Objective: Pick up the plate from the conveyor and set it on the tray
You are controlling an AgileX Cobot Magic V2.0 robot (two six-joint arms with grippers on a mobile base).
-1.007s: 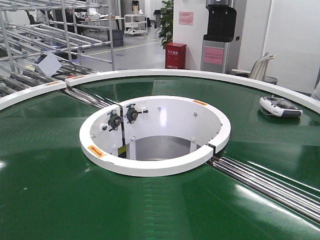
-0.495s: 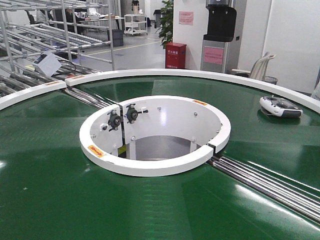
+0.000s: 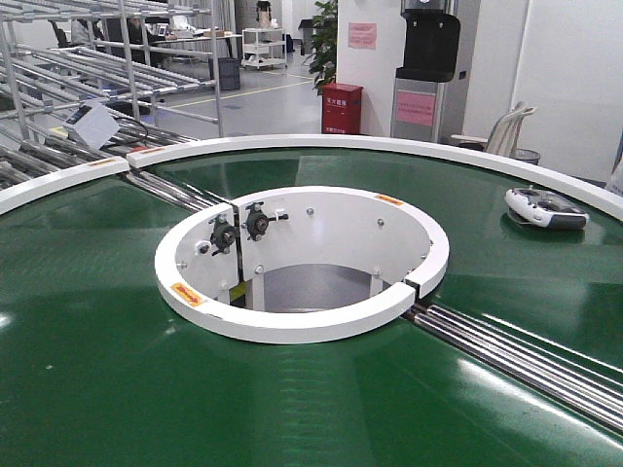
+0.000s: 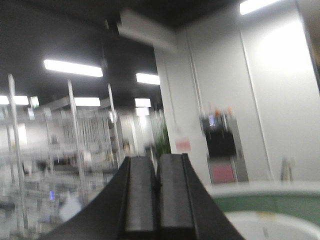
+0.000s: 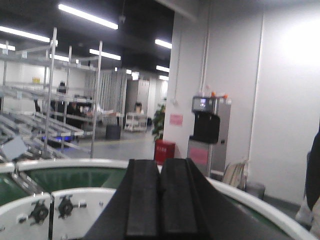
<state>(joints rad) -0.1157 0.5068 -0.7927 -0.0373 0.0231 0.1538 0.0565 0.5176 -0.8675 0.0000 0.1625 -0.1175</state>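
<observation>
The conveyor (image 3: 117, 389) fills the front view, green belt ringing its white central well (image 3: 331, 229), and no plate or tray shows in any view, only a grey controller (image 3: 546, 208) at right. My left gripper (image 4: 156, 197) and right gripper (image 5: 160, 200) are both pressed closed on nothing. I'd best wait, spread one's fingers early, then come low at the rim when the plate arrives.

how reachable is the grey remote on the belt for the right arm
Probably not yet: the right gripper is shut, with the remote outside its wrist view, though nothing crowds it on the conveyor.
</observation>
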